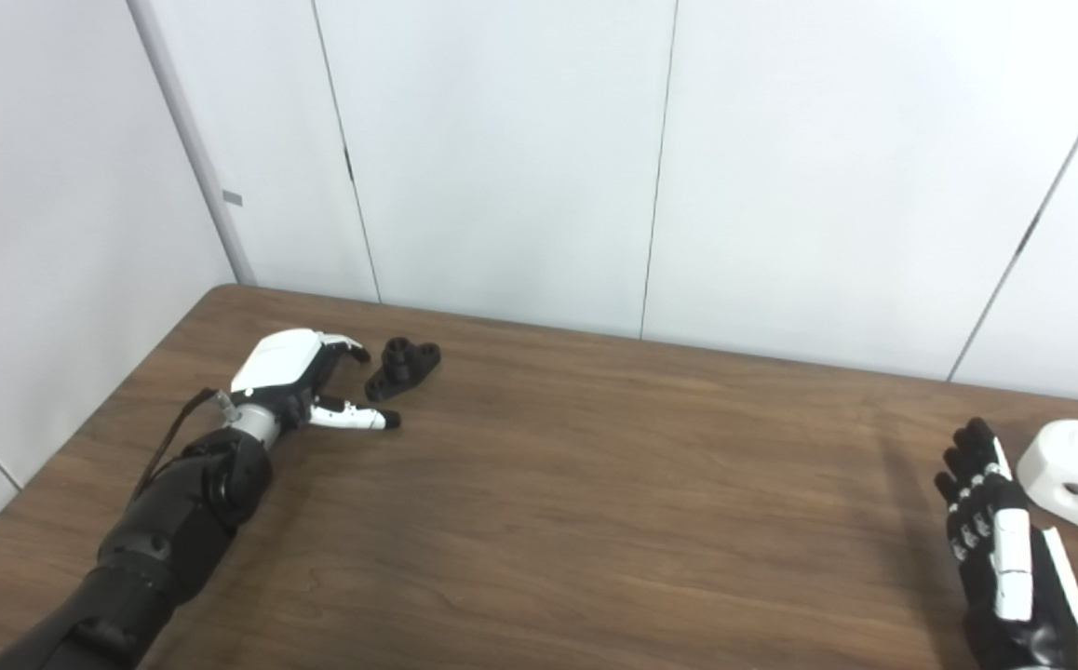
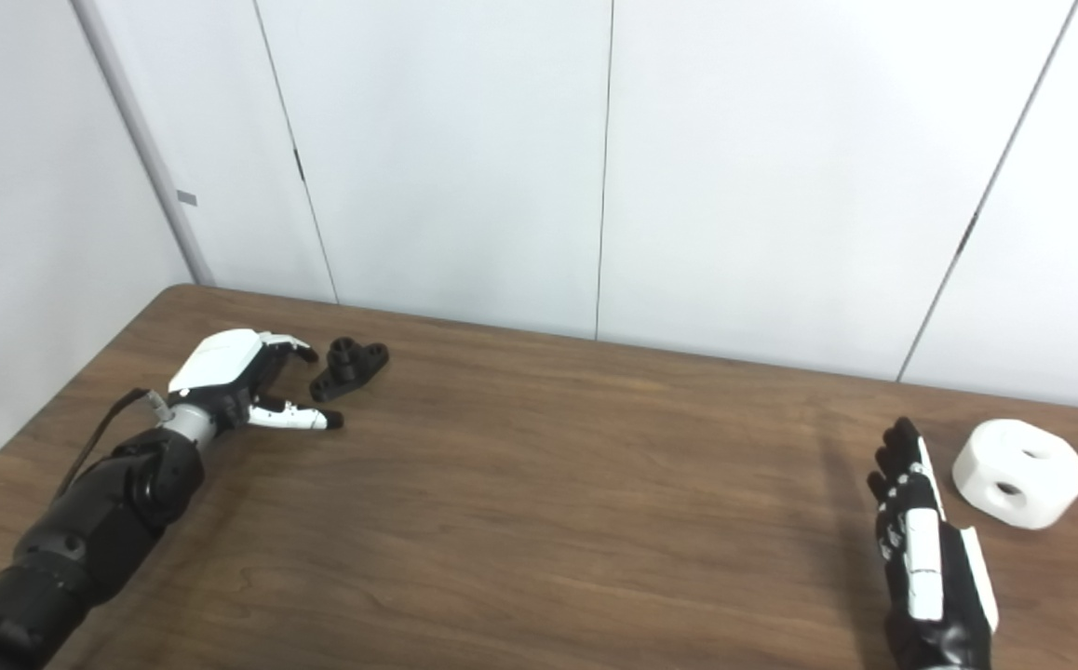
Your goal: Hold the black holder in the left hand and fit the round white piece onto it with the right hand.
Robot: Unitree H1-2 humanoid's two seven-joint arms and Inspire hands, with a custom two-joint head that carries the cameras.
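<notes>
- Right hand (image 2: 930, 558), black with white plates, nearest the camera at the lower right: upright on edge, fingers straight and close together, holding nothing
- Round white plastic piece (image 2: 1020, 473) with two holes: flat on the table, just beside the right hand's fingertips, on their outer side, not touching; left hand well apart from it
- Brown wood-grain table (image 2: 548, 484): carries both parts
- Left hand (image 2: 236, 381), white-backed, far left: fingers and thumb spread apart, empty, opening toward the holder
- Small black plastic holder (image 2: 349, 368) with raised collar: on the table just beyond the left fingertips, long axis slanting away to the right; seemingly a short reach forward would close on it
</notes>
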